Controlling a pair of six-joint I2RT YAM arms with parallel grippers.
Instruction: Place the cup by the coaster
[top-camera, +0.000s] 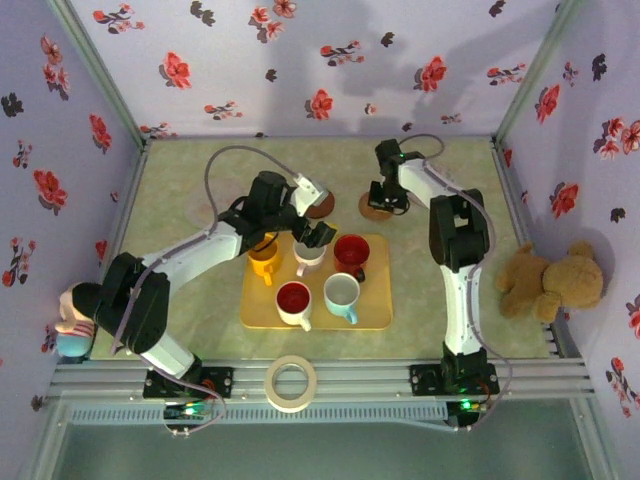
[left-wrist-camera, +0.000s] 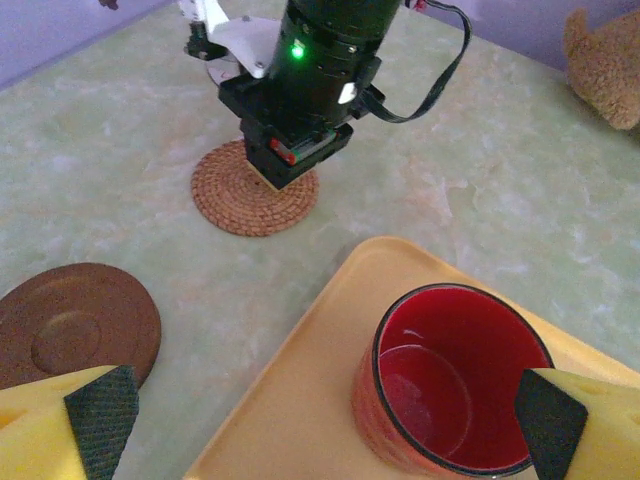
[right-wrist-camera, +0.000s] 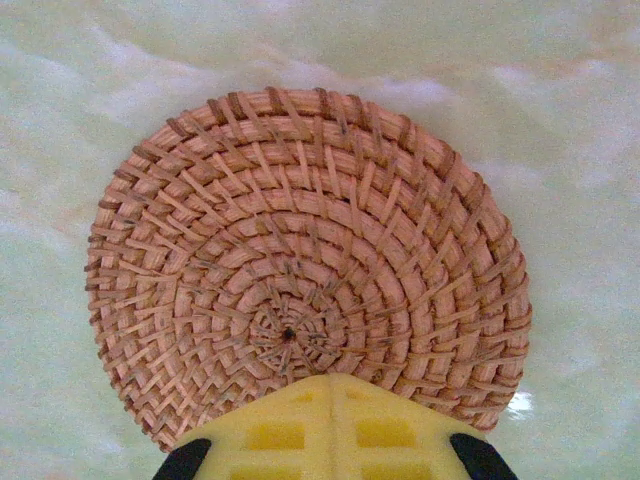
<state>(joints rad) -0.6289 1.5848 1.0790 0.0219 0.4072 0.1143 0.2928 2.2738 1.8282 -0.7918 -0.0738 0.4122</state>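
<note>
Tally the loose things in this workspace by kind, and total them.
Ceramic cups (yellow, pale, red, white with red inside, white): 5
Round coasters (woven rattan, brown wooden): 2
Yellow rectangular tray: 1
Roll of masking tape: 1
Plush toys (brown teddy bear, pink doll): 2
Total: 11

The coaster (right-wrist-camera: 300, 290) is tan woven spirals, the cup (left-wrist-camera: 455, 385) red, the tray (left-wrist-camera: 290, 400) yellow, the worktop (left-wrist-camera: 480, 170) marbled pale green, the walls (top-camera: 230, 60) lilac, red-flowered.

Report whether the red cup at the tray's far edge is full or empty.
Empty. The left wrist view looks down into the red cup, upright on the yellow tray, and its bare bottom shows.
</note>
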